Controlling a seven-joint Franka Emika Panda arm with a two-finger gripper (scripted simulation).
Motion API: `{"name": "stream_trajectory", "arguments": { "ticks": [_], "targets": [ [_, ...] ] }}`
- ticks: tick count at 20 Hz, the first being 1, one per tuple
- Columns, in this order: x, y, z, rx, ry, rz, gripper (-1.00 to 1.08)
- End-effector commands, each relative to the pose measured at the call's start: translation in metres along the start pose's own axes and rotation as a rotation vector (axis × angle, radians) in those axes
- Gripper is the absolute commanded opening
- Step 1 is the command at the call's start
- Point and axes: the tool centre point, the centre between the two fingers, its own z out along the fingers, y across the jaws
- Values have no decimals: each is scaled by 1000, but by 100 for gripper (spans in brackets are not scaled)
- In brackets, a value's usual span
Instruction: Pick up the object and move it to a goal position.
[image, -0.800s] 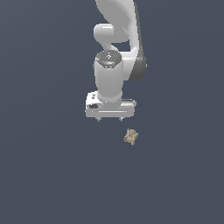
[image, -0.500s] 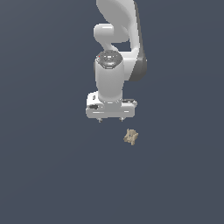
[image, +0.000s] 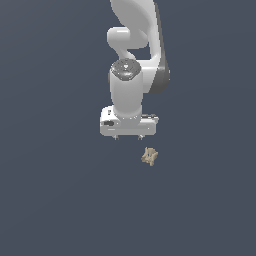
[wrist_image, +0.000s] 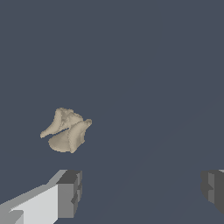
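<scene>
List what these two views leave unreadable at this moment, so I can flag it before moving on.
- Fingers: in the exterior view the gripper body hides all but their tips; in the wrist view the frame edge cuts them off, tips still in view.
- Height of the fingers above the surface: neither view settles it.
- Object: too small in the exterior view for its shape to read; its underside is hidden in the wrist view.
- Goal position: no marker shows in either view.
</scene>
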Motion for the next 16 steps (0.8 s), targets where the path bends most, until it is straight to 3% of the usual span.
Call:
{"name": "stream_trajectory", "arguments": {
  "ticks": [1,16],
  "targets": [
    [0,-1,1,0,0,5,100],
    [8,-36,30,-5,-1,170,100]
  ]
}}
